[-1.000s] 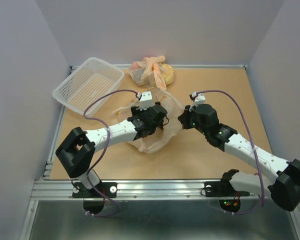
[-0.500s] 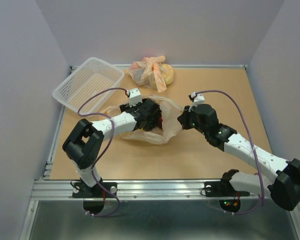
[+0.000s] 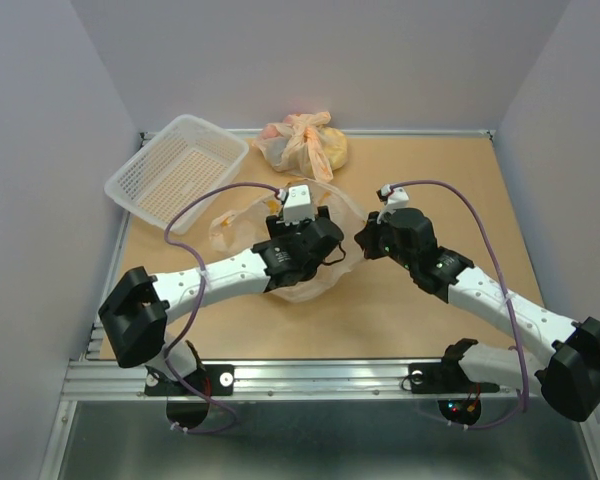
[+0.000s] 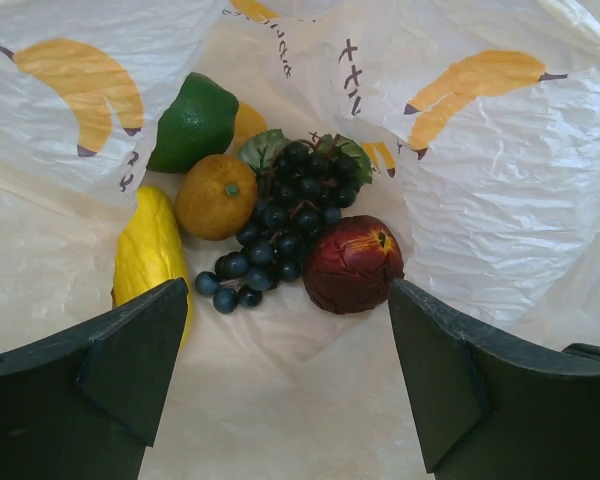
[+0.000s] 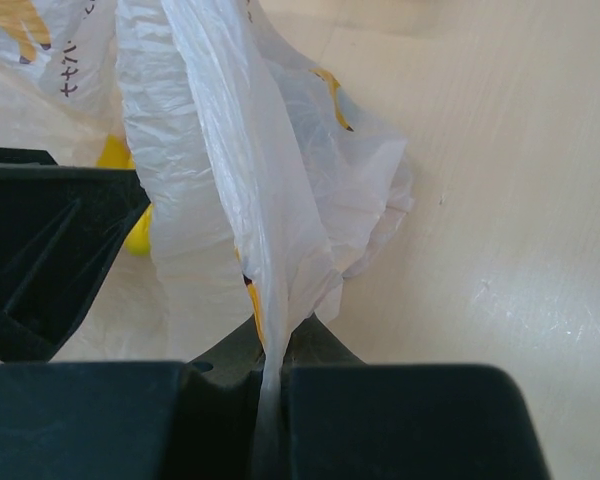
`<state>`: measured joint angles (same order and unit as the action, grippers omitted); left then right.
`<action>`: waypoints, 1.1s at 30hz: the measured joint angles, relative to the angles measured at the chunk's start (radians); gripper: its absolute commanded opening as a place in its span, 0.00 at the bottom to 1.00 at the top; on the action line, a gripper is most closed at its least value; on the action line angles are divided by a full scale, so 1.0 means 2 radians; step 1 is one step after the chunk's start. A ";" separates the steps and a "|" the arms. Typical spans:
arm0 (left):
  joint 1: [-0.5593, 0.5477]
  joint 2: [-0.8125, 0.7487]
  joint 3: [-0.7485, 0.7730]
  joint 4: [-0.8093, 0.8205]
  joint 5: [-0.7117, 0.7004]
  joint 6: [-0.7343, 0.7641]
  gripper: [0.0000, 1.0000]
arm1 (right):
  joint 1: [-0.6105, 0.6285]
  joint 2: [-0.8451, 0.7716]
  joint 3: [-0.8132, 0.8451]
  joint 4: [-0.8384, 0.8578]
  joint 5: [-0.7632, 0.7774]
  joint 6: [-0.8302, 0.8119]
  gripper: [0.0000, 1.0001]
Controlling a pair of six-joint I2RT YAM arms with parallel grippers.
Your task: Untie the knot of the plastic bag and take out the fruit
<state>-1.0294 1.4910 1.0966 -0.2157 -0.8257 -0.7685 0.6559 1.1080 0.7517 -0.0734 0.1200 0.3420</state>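
The plastic bag lies open in the middle of the table, and no knot shows. My left gripper is inside its mouth, open and empty. Just ahead of the fingers lie the dark grape bunch, the dark red plum, an orange-yellow lemon-like fruit, a green fruit and a yellow banana-like one. No kiwi shows. My right gripper is shut on the bag's right edge and holds it up, the film pinched between the jaws.
A white basket stands at the back left. A second peach bag around a yellow lump lies tied at the back wall. The left gripper's body shows at the left of the right wrist view.
My left arm folded back, then stretched out again; its gripper is now a little nearer and to the right inside the bag, which has shifted shape. The right arm has not moved.
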 measured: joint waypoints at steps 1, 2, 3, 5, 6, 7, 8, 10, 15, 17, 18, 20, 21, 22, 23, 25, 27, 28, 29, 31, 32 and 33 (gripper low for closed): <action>-0.001 0.000 0.000 0.001 0.000 0.001 0.90 | 0.000 0.000 0.000 0.000 0.000 0.000 0.00; 0.001 0.001 0.000 0.002 0.000 0.001 0.90 | 0.000 0.000 0.000 0.000 -0.001 -0.001 0.00; 0.002 0.002 0.000 0.006 -0.001 0.002 0.90 | 0.000 0.000 0.000 0.000 -0.001 -0.001 0.00; 0.009 0.008 0.000 0.016 -0.003 0.005 0.88 | 0.000 0.000 0.000 0.000 -0.002 -0.002 0.00; 0.016 0.017 0.000 0.022 -0.003 0.005 0.87 | 0.000 0.000 0.000 0.000 -0.002 -0.002 0.00; 0.024 0.025 0.001 0.027 -0.001 0.005 0.87 | 0.000 0.000 0.000 0.000 -0.003 -0.002 0.00; 0.036 0.037 0.001 0.034 0.002 0.005 0.87 | 0.000 0.000 0.000 0.000 -0.004 -0.002 0.00; 0.062 0.060 0.001 0.050 0.010 0.006 0.87 | 0.000 -0.001 0.000 0.000 -0.004 -0.002 0.00; 0.104 0.106 0.001 0.081 0.018 0.016 0.87 | 0.000 -0.011 -0.004 0.002 -0.006 -0.002 0.00; 0.109 0.128 0.009 0.089 0.022 0.019 0.87 | 0.000 -0.014 -0.006 0.003 -0.007 -0.003 0.00; 0.109 0.137 0.013 0.091 0.024 0.020 0.87 | 0.000 -0.015 -0.007 0.003 -0.008 -0.003 0.00; 0.110 0.159 0.023 0.098 0.030 0.022 0.87 | 0.000 -0.015 -0.007 0.003 -0.008 -0.003 0.00; 0.110 0.168 0.026 0.100 0.031 0.022 0.87 | 0.000 -0.015 -0.007 0.003 -0.008 -0.003 0.00; 0.110 0.174 0.028 0.101 0.034 0.022 0.87 | 0.000 -0.015 -0.007 0.003 -0.009 -0.003 0.00; 0.110 0.181 0.030 0.103 0.035 0.022 0.87 | 0.000 -0.015 -0.007 0.003 -0.010 -0.003 0.00; 0.110 0.191 0.032 0.106 0.037 0.022 0.84 | 0.000 -0.016 -0.007 0.003 -0.011 -0.003 0.00; 0.112 0.200 0.034 0.107 0.037 0.021 0.75 | 0.000 -0.017 -0.007 0.003 -0.012 -0.003 0.00; 0.113 0.203 0.034 0.106 0.038 0.021 0.72 | 0.000 -0.017 -0.007 0.004 -0.012 -0.003 0.00; 0.113 0.206 0.034 0.106 0.038 0.019 0.66 | 0.000 -0.017 -0.007 0.003 -0.012 -0.003 0.00; 0.115 0.210 0.034 0.106 0.038 0.018 0.58 | 0.000 -0.017 -0.007 0.004 -0.013 -0.002 0.00; 0.116 0.211 0.034 0.107 0.039 0.017 0.54 | 0.000 -0.017 -0.008 0.004 -0.014 -0.003 0.00; 0.117 0.212 0.034 0.106 0.039 0.017 0.43 | 0.000 -0.017 -0.008 0.004 -0.014 -0.002 0.00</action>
<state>-0.7959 1.9148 1.1652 -0.0029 -0.7479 -0.7345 0.6559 1.0744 0.7353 -0.0662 0.0929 0.3370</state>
